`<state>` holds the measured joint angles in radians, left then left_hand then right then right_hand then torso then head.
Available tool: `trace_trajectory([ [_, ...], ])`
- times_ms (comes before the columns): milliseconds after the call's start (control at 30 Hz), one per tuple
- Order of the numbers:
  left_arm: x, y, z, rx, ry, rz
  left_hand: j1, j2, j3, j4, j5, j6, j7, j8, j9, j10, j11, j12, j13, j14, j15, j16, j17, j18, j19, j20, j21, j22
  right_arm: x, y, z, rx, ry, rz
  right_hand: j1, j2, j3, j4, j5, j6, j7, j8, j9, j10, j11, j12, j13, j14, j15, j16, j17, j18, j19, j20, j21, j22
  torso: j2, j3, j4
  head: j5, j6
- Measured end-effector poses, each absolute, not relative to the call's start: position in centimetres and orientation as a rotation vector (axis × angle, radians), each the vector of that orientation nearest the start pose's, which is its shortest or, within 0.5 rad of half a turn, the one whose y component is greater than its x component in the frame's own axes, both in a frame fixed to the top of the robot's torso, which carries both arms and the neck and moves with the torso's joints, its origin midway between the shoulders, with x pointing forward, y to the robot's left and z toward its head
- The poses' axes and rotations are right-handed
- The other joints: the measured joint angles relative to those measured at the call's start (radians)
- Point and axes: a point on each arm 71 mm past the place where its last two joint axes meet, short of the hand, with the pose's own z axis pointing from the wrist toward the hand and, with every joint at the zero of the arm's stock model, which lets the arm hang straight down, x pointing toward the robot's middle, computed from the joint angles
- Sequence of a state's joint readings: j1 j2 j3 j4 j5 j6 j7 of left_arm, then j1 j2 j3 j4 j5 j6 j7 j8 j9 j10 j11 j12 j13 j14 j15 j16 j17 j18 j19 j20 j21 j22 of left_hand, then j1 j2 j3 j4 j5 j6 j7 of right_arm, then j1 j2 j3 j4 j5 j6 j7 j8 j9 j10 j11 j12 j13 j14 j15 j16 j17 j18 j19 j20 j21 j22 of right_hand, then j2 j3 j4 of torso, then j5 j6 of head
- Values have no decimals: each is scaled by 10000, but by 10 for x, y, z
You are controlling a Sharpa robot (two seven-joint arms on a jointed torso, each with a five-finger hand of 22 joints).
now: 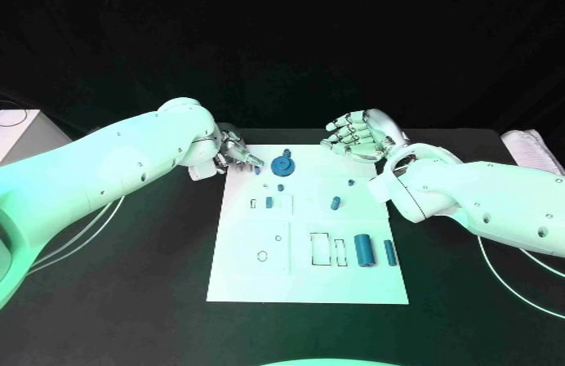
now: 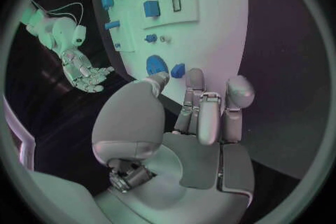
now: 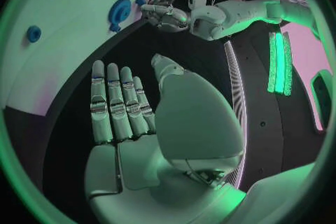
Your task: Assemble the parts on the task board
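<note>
Down at the near end of the task board (image 1: 236,284) it's bare white with plenty of room, then come the blue cylinders (image 1: 365,250) lying near the right edge and a few small blue pieces (image 1: 335,203) mid-board. Up at the far edge is the action: the left hand (image 1: 233,155) looks to be open around a small blue part (image 2: 178,70) just beside the round blue gear (image 1: 282,167), so I'd keep that hand steady and lower it straight, not nudging the gear. The right hand (image 1: 357,138) hovers released, fingers spread, holding nothing, off the far right corner. Black table (image 1: 117,284) both sides gives room to back out.
</note>
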<state>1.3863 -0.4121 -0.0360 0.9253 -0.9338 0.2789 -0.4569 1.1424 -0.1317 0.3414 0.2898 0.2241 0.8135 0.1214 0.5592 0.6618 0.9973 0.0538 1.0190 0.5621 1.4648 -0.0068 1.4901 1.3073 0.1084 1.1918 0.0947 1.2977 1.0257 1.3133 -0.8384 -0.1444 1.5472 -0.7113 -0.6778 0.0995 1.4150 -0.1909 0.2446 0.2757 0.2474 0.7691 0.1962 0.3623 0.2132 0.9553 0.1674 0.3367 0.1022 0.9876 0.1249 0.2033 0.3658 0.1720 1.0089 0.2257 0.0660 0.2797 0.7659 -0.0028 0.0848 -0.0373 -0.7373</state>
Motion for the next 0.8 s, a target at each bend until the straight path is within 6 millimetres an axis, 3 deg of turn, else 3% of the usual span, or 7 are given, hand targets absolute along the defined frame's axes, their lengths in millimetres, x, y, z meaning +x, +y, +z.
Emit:
trace_trajectory([
  [500,594,155,-159,-2831,22802,-4574,442,84,107,-1,0,125,-53,0,-85,38,-39,0,-50,0,0,0,0,-2,36,37,38,70,494,-210,-153,5300,14278,9752,41,-41,69,-69,43,-2,-2,-40,-53,20,20,-177,-232,130,51,-99,-145,-9,90,89,0,-247,1,5,1,-14,-58],
  [633,593,155,-159,-2841,22813,-4593,701,201,205,-17,0,161,-90,47,-111,73,-74,0,-81,9,-9,0,0,-3,36,37,38,88,494,-210,-153,5313,14281,9761,41,-41,69,-69,43,-2,-2,-40,-53,27,28,-177,-232,130,51,-99,-154,-9,89,89,0,-247,-2,5,1,-17,-69],
  [800,593,155,-159,-2901,22775,-4663,1224,402,498,-2,-6,249,-178,387,-8,70,-148,-2,-165,3,-77,0,0,-2,36,36,76,99,495,-210,-153,5325,14289,9758,40,-41,69,-69,43,-2,-2,-40,-53,27,27,-177,-245,130,51,-99,-153,-10,90,88,0,-262,-9,5,0,-11,-80],
])
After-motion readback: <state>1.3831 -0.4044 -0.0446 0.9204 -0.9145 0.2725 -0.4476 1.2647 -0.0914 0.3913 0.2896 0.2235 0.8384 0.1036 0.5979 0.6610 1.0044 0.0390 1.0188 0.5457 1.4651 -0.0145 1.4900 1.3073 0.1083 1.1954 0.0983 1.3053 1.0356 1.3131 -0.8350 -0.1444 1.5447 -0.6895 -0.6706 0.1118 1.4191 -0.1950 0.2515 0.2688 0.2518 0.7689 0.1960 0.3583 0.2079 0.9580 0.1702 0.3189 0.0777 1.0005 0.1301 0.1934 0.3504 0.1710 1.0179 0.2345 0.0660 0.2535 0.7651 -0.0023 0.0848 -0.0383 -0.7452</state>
